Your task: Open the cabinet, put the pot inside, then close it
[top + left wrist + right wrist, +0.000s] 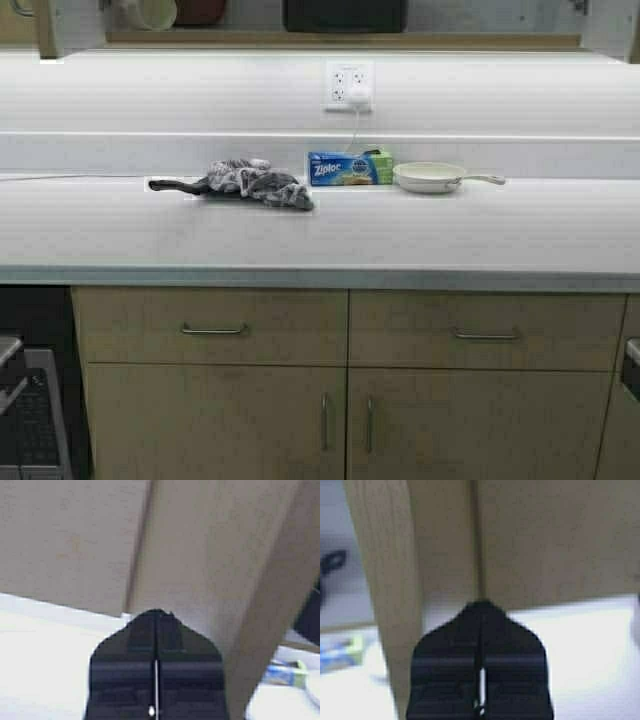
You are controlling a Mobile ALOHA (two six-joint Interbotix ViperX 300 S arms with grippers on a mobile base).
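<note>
- Pot (pixel 344 15): dark shape at top centre of the high view, sitting on the lower shelf of the cabinet (pixel 340 40). Looks already stowed inside, though only its lower part shows, so I can't confirm handles or rim.
- Cabinet doors: in the high view a tan door edge stands at the upper left corner, so that door reads as swung open. The shelf edge runs across the top of the frame.
- Left gripper (pixel 156 617): jaws together, nothing between them. The tip sits right at the cabinet door panel (pixel 200 555), which fills the upper part of the left wrist view. Likely a closed-jaw push on the door; contact itself I can't confirm.
- Right gripper (pixel 481 607): jaws together too, empty. The tip is up against a tan door (pixel 545 535), with a vertical seam directly above it and a door edge at frame left.
- Judgement: the pot is well apart from both sets of jaws, above and behind them on the shelf. Both arms are on the doors, so this is the closing step.
- Neither arm shows in the high view.
- Table (pixel 320 230): carries a black pan under a grey cloth (pixel 255 182) at centre-left, a Ziploc box (pixel 348 167) and a small white frying pan (pixel 432 177) to its right. None is near the jaws.
- Risk: closed jaws can slide off the flat door face.
</note>
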